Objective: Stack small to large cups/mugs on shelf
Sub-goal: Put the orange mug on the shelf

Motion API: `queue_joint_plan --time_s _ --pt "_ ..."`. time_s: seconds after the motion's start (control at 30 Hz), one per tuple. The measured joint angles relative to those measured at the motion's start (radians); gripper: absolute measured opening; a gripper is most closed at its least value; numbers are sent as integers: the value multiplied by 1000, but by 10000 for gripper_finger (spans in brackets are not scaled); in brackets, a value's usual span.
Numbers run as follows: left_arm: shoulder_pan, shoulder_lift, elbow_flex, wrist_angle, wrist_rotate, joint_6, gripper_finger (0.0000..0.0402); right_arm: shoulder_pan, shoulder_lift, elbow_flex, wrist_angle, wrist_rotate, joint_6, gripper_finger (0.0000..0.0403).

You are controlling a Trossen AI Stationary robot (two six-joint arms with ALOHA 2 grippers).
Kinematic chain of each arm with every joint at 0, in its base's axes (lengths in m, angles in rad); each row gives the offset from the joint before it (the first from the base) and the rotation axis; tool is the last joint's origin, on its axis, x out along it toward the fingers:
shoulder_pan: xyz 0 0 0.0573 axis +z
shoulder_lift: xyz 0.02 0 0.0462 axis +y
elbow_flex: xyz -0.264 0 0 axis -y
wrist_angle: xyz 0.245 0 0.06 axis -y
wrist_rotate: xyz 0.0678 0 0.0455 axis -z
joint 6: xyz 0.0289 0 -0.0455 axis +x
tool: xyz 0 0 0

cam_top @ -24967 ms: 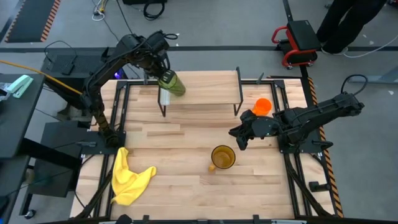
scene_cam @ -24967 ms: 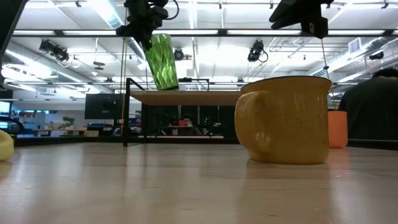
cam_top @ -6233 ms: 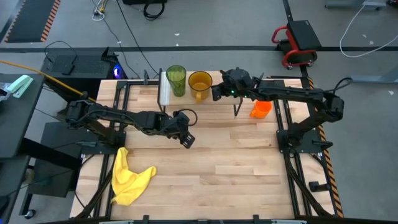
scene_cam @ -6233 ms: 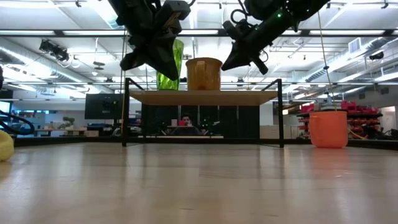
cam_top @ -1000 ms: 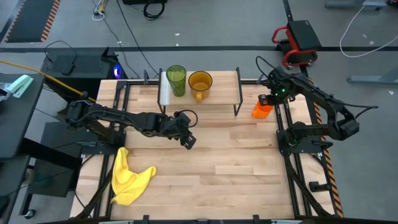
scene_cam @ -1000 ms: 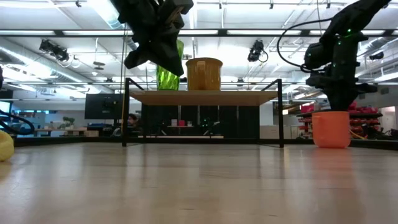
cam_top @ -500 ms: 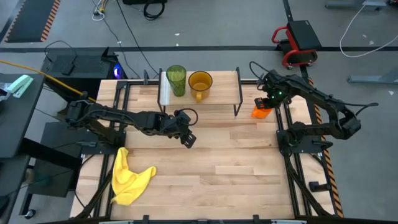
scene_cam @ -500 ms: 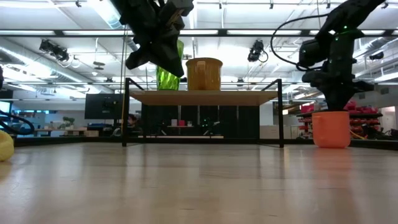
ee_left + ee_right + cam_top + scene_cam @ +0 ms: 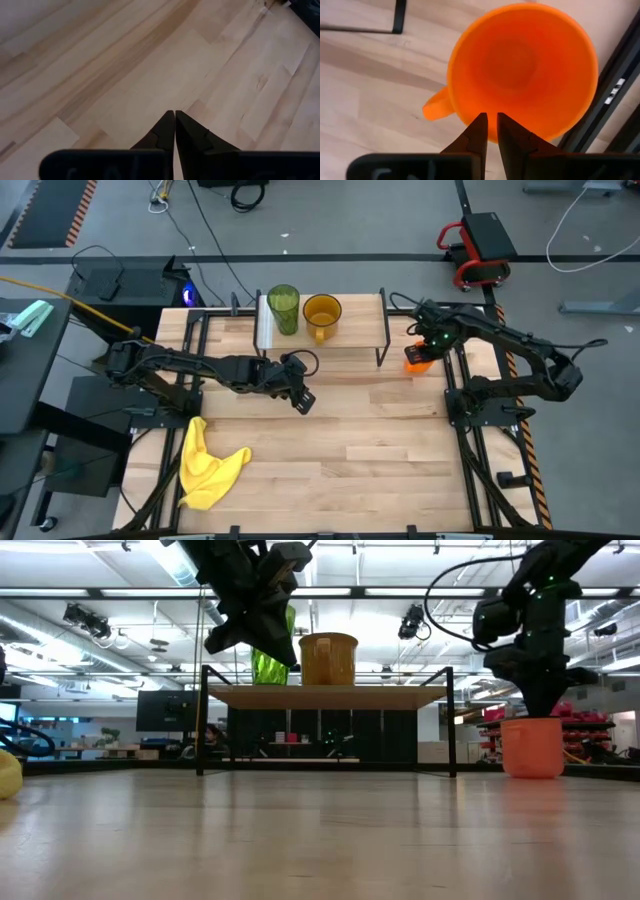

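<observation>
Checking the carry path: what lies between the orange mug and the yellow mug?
In the high view, only bare shelf top and its black end leg lie between the orange mug on the table and the yellow mug.

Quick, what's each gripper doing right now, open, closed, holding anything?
Left gripper: shut, holding nothing, above bare tabletop.
Right gripper: fingertips over the orange mug's open mouth, nearly closed; a firm grip cannot be told.

Two dark jointed arms with looping black cables and pointed matte-black fingers.
</observation>
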Motion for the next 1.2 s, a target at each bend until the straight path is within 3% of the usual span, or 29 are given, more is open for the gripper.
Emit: queue_joint_plan --time_s 1.2 --pt "0 0 0 2 1 1 17 448 0 1 4 -52 258 50"
